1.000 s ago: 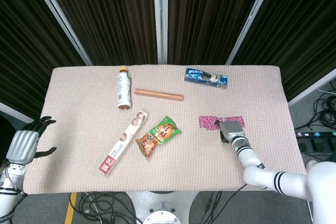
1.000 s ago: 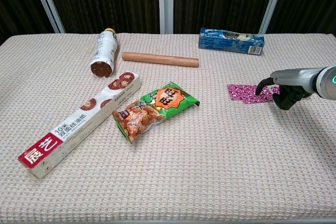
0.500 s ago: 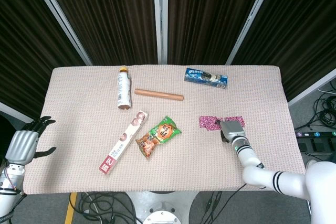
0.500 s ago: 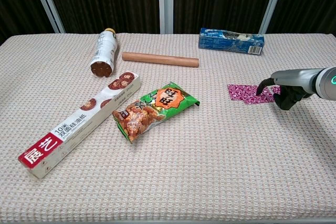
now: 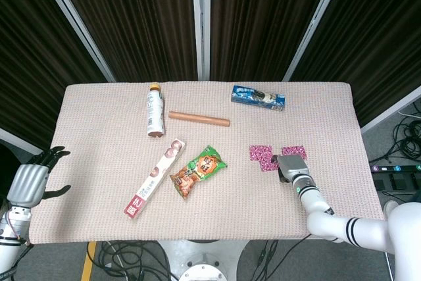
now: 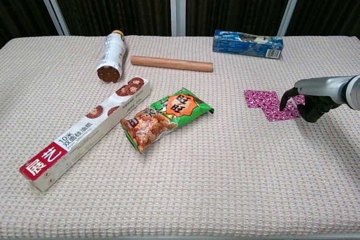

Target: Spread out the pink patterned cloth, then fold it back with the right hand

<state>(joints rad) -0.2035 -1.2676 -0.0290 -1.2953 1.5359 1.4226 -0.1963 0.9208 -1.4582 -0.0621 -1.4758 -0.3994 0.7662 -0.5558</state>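
Observation:
The pink patterned cloth (image 5: pixel 265 156) (image 6: pixel 263 102) lies on the right part of the table, in three separate flat pieces, the middle one shifted out of the row. My right hand (image 5: pixel 290 167) (image 6: pixel 308 102) sits at its near right corner, fingers curled down and pressing on the middle piece. That hand covers part of the cloth's right side. My left hand (image 5: pixel 29 181) hovers off the table's left edge with its fingers apart, holding nothing; only the head view shows it.
A snack bag (image 6: pixel 166 117) and a long wrap box (image 6: pixel 87 130) lie left of the cloth. Further back are a bottle (image 6: pixel 108 56), a wooden rod (image 6: pixel 171 63) and a blue box (image 6: pixel 247 43). The table's right edge (image 5: pixel 366 143) is close to my right hand.
My right hand has moved toward the near side, drawing the middle piece of the cloth with it; the cloth now covers more of the table. The left hand has not moved.

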